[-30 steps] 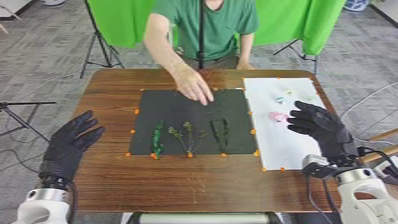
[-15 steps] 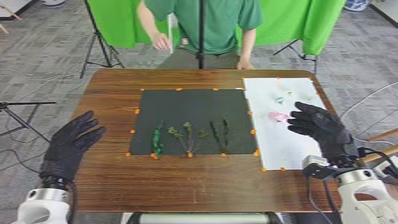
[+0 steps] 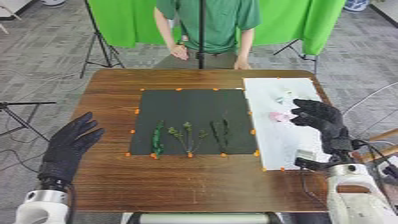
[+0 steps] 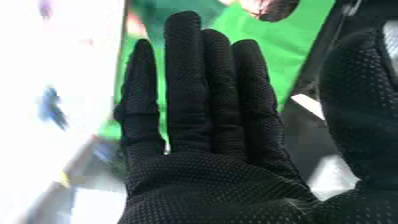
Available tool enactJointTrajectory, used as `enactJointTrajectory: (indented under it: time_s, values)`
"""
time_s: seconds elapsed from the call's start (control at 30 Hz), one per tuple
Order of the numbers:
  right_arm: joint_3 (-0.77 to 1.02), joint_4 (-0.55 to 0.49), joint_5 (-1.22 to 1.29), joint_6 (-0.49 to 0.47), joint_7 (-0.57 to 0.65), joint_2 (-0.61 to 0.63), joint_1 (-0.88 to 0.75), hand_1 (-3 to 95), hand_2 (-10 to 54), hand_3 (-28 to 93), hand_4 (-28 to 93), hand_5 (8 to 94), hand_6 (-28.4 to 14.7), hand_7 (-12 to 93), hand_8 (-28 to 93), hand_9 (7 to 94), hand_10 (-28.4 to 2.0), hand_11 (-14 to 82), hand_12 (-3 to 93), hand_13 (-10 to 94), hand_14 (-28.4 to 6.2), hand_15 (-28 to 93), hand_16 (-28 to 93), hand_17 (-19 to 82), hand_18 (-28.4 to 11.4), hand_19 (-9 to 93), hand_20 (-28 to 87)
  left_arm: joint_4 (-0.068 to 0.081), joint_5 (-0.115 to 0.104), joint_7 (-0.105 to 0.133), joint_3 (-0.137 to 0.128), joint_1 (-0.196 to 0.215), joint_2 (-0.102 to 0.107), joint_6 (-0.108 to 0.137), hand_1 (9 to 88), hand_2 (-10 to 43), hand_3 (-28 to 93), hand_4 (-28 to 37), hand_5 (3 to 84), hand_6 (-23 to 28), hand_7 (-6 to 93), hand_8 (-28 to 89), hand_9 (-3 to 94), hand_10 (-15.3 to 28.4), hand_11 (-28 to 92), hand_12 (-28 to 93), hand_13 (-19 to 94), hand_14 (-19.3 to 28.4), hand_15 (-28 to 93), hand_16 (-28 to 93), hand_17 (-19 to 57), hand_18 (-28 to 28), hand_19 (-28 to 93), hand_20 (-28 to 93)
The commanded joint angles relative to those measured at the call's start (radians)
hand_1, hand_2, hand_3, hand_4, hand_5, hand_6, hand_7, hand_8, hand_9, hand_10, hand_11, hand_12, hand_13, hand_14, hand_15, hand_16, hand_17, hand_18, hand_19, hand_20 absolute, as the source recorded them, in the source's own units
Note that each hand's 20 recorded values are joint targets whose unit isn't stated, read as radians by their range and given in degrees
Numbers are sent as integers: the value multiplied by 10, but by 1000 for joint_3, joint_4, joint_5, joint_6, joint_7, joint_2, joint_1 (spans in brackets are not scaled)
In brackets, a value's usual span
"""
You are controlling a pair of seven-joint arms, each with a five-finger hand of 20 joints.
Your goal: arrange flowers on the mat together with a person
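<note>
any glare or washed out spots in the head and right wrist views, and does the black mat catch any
head view: white sheet bright, washing out the pale pink flower a little, black matte mat without obvious glare; right wrist view: strong glare on a pale expanse, nearly pure white, while the black-gloved right hand keeps its dotted texture

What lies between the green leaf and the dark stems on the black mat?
A branching sprig lies between the leaf and the stems in the head view.
</note>
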Motion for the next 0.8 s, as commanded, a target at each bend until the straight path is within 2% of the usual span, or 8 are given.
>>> enactJointTrajectory:
  time_s: [0.03,0.17,0.27,0.33,0.47,0.6,0.73,0.8]
  values:
    - [-51,100,-841,1,174,184,187,310,-95,833,-283,489,-9,290,-166,529,-97,266,222,513,-66,463,206,231,-169,640,338,0,4,0,4,13,-9,5,285,36,697,-250,401,42,170,-85,333,139,281,138,322,175,344,-17,-23,230,506,42]
    - [-138,140,-902,-108,280,243,268,308,-95,845,-283,465,-11,274,-166,496,-84,259,219,494,-51,449,203,220,-162,616,336,-1,31,-14,0,12,-6,-4,287,33,699,-249,401,42,169,-84,332,138,281,138,322,175,344,-17,-23,230,505,43]
    - [-231,185,-943,-119,359,281,339,294,-95,848,-283,444,-27,252,-160,463,-92,250,221,469,-54,447,207,205,-167,602,338,-8,22,-5,-3,28,-5,4,289,32,697,-248,401,42,170,-84,332,138,280,138,323,174,344,-17,-24,231,505,43]
    - [-291,196,-950,-170,430,290,394,285,-95,849,-283,443,-28,248,-156,457,-94,247,222,465,-56,448,209,201,-168,599,339,-10,27,-8,-9,34,-7,4,289,32,696,-248,401,41,170,-84,333,138,279,138,323,174,343,-17,-25,231,505,44]
    - [-374,225,-972,-120,510,326,435,283,-95,845,-283,464,-21,253,-151,484,-92,260,224,493,-58,481,214,204,-169,594,338,-11,33,-15,-19,34,-7,-6,289,32,696,-249,401,41,170,-84,333,138,277,138,322,174,343,-17,-25,231,504,44]
    - [-424,244,-977,-120,529,336,468,288,-95,840,-283,498,-9,280,-155,511,-90,291,236,523,-56,515,217,215,-168,600,342,-10,33,-15,-24,34,-8,-7,288,32,695,-250,401,41,169,-84,333,138,277,139,322,175,341,-17,-26,231,503,45]
    - [-450,252,-982,-181,522,335,490,296,-95,839,-283,527,10,318,-163,512,-90,294,239,547,-56,543,217,226,-163,612,347,-10,33,-21,-25,32,-9,-8,288,32,694,-250,401,41,168,-83,333,138,277,139,322,174,339,-16,-26,231,502,45]
    - [-463,259,-981,-199,519,336,499,301,-95,833,-283,535,15,331,-172,545,-90,345,264,554,-55,547,216,228,-162,613,349,-10,33,-20,-25,32,-8,-10,287,32,695,-250,402,42,168,-83,333,138,277,140,322,174,339,-16,-26,231,501,45]
